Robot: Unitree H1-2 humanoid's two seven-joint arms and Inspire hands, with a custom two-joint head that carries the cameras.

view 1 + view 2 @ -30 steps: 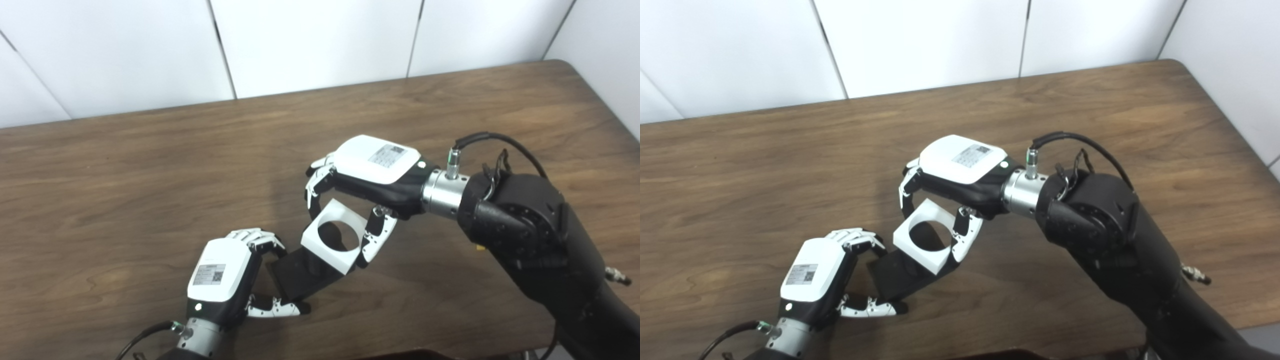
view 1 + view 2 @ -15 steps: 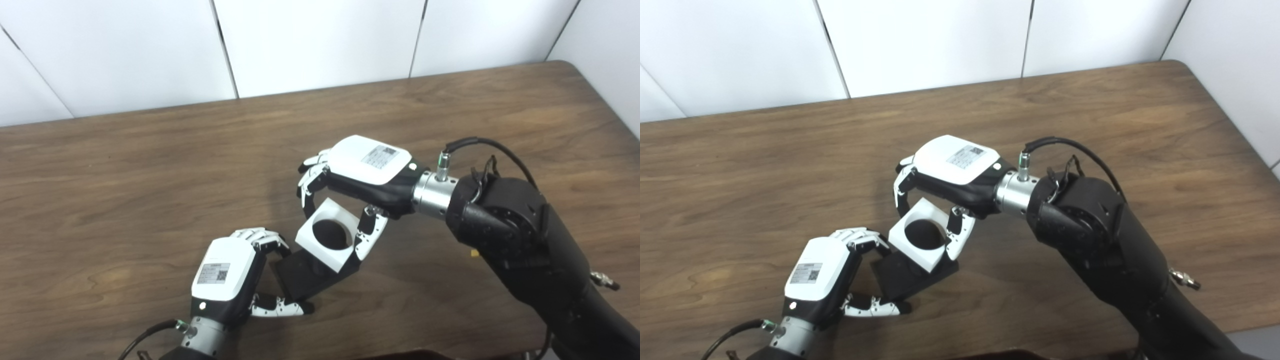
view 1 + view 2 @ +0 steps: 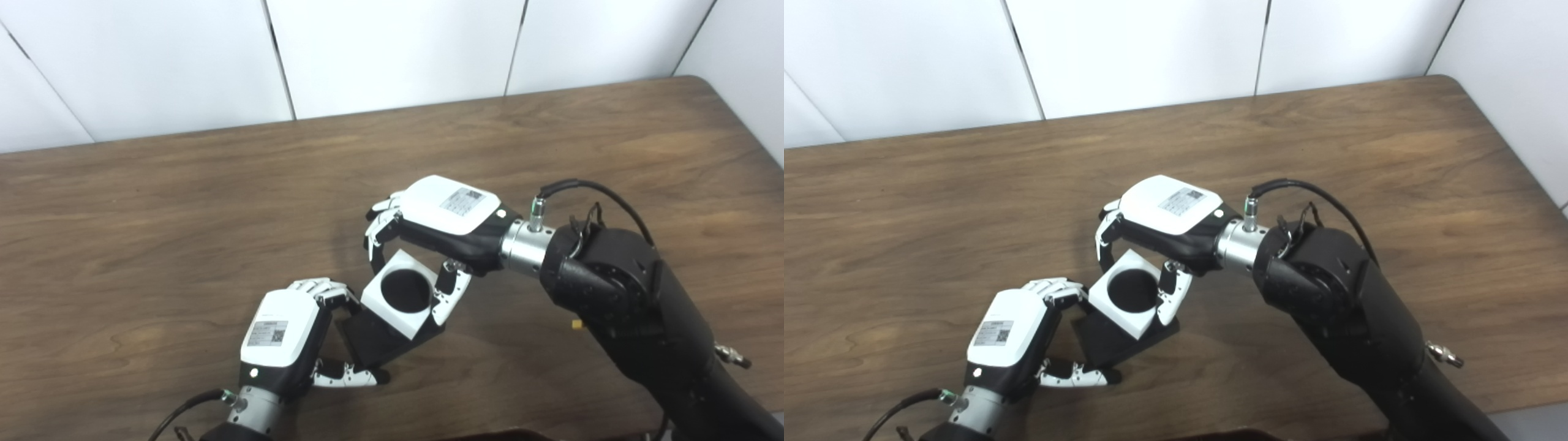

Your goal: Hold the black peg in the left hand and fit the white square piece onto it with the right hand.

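Showing white square piece [image 3: 401, 300], round hole dark

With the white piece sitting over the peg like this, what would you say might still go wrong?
1. The white square piece looks tilted against the black peg; pushed down askew, it may jam.
2. The right hand pinches it only by opposite sides, so it might twist.
3. The left hand grips the peg's base at one edge; downward force could tip it.
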